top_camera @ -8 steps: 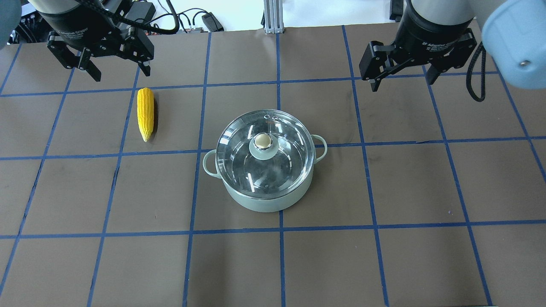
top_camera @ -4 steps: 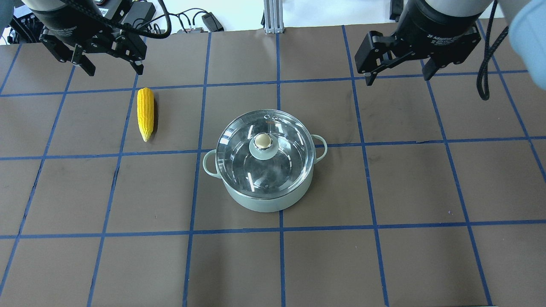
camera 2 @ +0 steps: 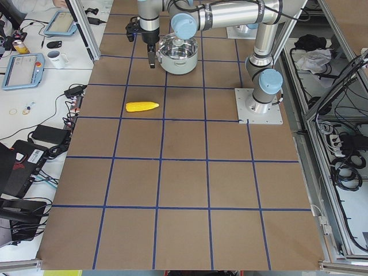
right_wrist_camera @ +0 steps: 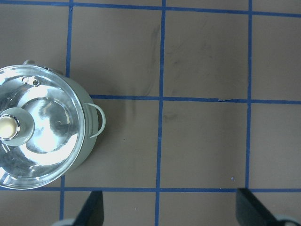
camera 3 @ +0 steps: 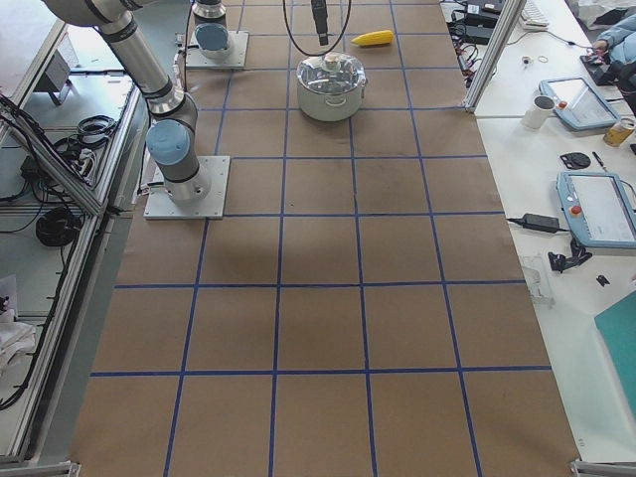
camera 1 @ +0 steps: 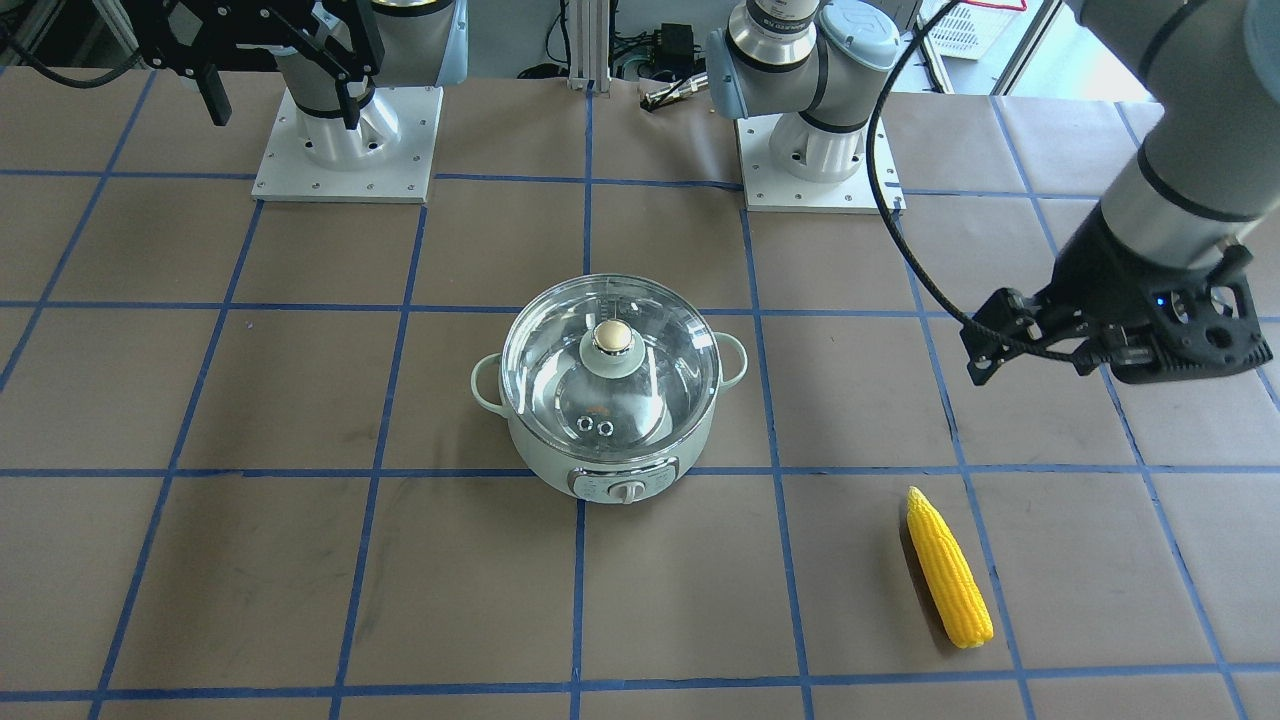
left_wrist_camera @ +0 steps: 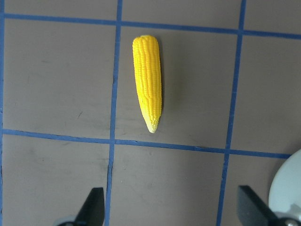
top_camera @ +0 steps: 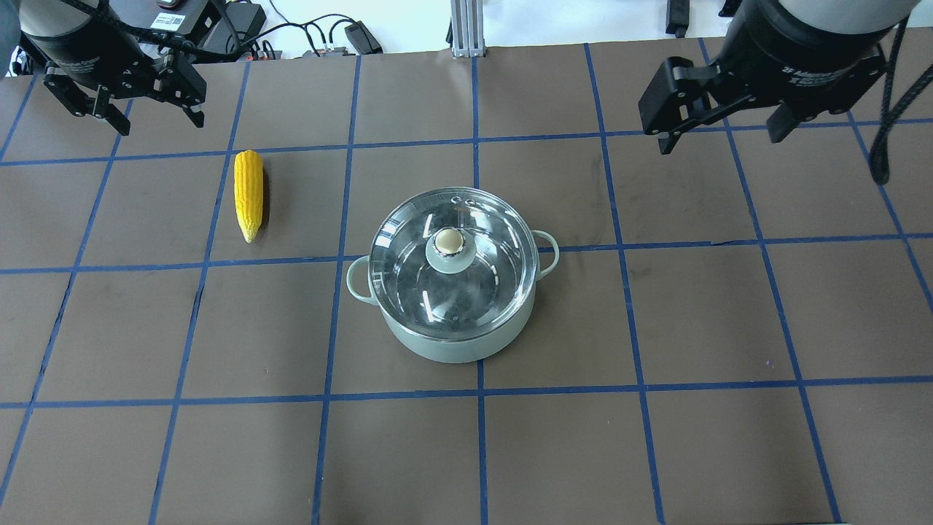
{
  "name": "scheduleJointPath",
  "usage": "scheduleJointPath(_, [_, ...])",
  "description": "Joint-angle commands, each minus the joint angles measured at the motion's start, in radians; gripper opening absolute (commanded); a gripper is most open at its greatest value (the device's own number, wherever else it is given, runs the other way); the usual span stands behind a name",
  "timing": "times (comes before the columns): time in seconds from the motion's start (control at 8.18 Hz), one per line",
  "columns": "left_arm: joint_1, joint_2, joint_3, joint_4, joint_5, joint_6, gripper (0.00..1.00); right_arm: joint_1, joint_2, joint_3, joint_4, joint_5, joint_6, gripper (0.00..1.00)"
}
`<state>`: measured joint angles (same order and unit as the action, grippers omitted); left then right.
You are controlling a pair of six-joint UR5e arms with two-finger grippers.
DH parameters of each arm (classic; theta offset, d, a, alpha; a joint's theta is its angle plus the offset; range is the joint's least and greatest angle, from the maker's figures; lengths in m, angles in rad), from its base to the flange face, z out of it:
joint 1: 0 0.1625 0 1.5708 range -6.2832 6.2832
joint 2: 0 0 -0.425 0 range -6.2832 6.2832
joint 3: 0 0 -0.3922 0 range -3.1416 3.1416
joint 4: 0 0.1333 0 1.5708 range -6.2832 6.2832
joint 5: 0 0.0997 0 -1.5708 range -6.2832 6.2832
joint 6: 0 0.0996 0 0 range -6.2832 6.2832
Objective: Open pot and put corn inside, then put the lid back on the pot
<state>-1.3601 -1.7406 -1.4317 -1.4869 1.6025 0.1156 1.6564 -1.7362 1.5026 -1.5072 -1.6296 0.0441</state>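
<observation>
The mint-green pot (top_camera: 452,337) stands at the table's middle with the glass lid (top_camera: 408,273) closed on it, its knob (top_camera: 450,240) on top. It also shows in the front view (camera 1: 610,470) and at the left edge of the right wrist view (right_wrist_camera: 80,155). The yellow corn (top_camera: 248,193) lies flat to the pot's left, but to its right in the front view (camera 1: 950,570); it also shows in the left wrist view (left_wrist_camera: 147,82). My left gripper (top_camera: 160,120) is open and empty, above the table beyond the corn. My right gripper (top_camera: 720,138) is open and empty, high at the back right, well away from the pot.
The brown table cover (top_camera: 656,437) carries a blue tape grid. The two arm bases stand on plates (camera 1: 345,130) (camera 1: 820,150) at the robot's edge. Cables and a power brick (top_camera: 321,36) lie past the far edge, beside a metal post (top_camera: 463,29).
My left gripper has shifted left, away from above the corn. My right gripper has shifted right. Both stay open. Pot, lid and corn have not moved.
</observation>
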Motion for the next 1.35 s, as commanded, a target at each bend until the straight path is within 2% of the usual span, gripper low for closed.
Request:
scheduleJointPath(0.0, [0.023, -0.155, -0.013, 0.135, -0.004, -0.086, 1.00, 0.000, -0.089, -0.006, -0.033, -0.120, 0.000, 1.00])
scheduleJointPath(0.12, [0.023, -0.198, -0.016, 0.138, -0.006, -0.144, 1.00, 0.009, -0.080, 0.001, -0.021, -0.089, 0.008, 1.00])
scheduleJointPath(0.24, [0.024, -0.236, -0.018, 0.176, -0.004, -0.175, 1.00, 0.010, -0.080, 0.001, -0.007, 0.006, 0.008, 1.00])
scheduleJointPath(0.49, [0.024, -0.328, -0.016, 0.236, -0.003, -0.218, 1.00, 0.028, -0.056, 0.002, 0.008, 0.022, 0.010, 1.00])
scheduleJointPath(0.61, [0.026, -0.358, -0.016, 0.256, -0.003, -0.250, 1.00, 0.090, -0.011, -0.014, -0.010, 0.020, 0.011, 1.00])
scheduleJointPath(0.73, [0.024, -0.387, -0.016, 0.264, -0.003, -0.269, 1.00, 0.156, 0.038, -0.021, -0.060, 0.013, 0.026, 1.00])
scheduleJointPath(0.86, [0.024, -0.414, -0.016, 0.293, -0.001, -0.269, 1.00, 0.170, 0.109, -0.021, -0.095, 0.017, 0.069, 1.00])
scheduleJointPath(1.1, [0.024, -0.462, -0.016, 0.310, -0.003, -0.272, 1.00, 0.174, 0.270, -0.022, -0.255, 0.020, 0.121, 1.00])
scheduleJointPath(1.22, [0.026, -0.491, -0.016, 0.342, -0.001, -0.258, 1.00, 0.180, 0.312, -0.021, -0.284, 0.022, 0.166, 1.00])
